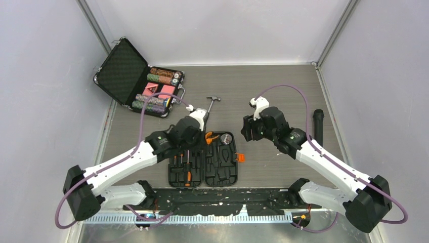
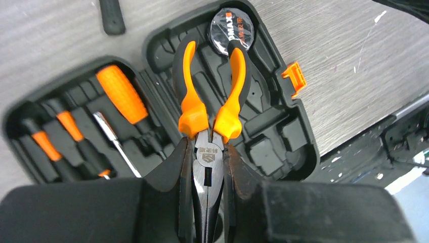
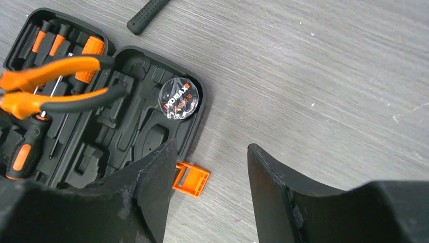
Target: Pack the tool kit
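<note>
1. Top view: The case [image 1: 222, 174] is laid open and flat at the middle of the near edge. The left gripper [image 1: 203, 132] is held over its far end. The right gripper [image 1: 246, 130] is held just beside its far right corner. A hammer [image 1: 213, 102] is seen lying out of the case, closer to the far edge.
2. Left wrist view: The pliers [image 2: 191, 114] are pinched by the metal head between the clenched fingers [image 2: 172, 172]. The orange handles are pointed away. The pliers are held above the right half of the case, near a round disc [image 2: 233, 29] wrapped in shiny plastic. Screwdrivers [image 2: 120, 93] are set in the left half.
3. Right wrist view: The right fingers are about half open. Nothing is held and nothing is touched. The orange latch [image 3: 191, 178] is seen below them, at the right edge of the case.
4. The step in hand: the pliers seem to be on their way into the case.
5. Next, the pliers would need to be lined up with their slot, lowered until they lie flat, and then let go.
</note>
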You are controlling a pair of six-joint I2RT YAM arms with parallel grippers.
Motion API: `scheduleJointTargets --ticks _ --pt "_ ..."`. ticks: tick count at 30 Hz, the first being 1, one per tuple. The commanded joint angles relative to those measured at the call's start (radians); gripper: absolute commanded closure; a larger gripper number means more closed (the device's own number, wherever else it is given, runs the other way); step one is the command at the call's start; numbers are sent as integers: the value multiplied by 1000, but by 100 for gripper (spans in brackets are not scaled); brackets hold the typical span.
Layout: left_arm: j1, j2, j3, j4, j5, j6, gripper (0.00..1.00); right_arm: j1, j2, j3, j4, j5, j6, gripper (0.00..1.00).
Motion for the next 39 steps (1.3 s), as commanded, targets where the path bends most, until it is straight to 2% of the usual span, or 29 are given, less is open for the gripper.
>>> scheduleJointTargets --ticks 1,10,19,22,26,28,31,34,37,39 --pt "-103 77 62 28 -181 -333 100 -4 -58 -25 43 33 117 41" --pt "-191 214 111 28 -181 -558 100 -4 -147 -65 30 5 133 41" --pt "-241 334 127 37 -157 -673 100 -6 -192 -90 19 -62 126 41" --pt "-253 356 132 35 -152 -692 88 -5 -195 -93 20 -80 122 41" --pt "-264 346 131 33 -164 -694 53 -6 -203 -94 22 -110 120 41" --pt "-266 333 136 33 -165 -687 39 -6 -202 -91 29 -144 117 41" --pt "-268 322 144 54 -136 -671 34 -6 -190 -85 30 -167 121 42" --pt "-269 294 127 89 -115 -675 33 -6 -175 -81 24 -203 127 43" --pt "-266 237 89 89 -154 -688 35 -5 -145 -66 -4 -230 133 45" --pt "-256 201 50 90 -164 -702 40 -4 -129 -58 -30 -239 136 48"
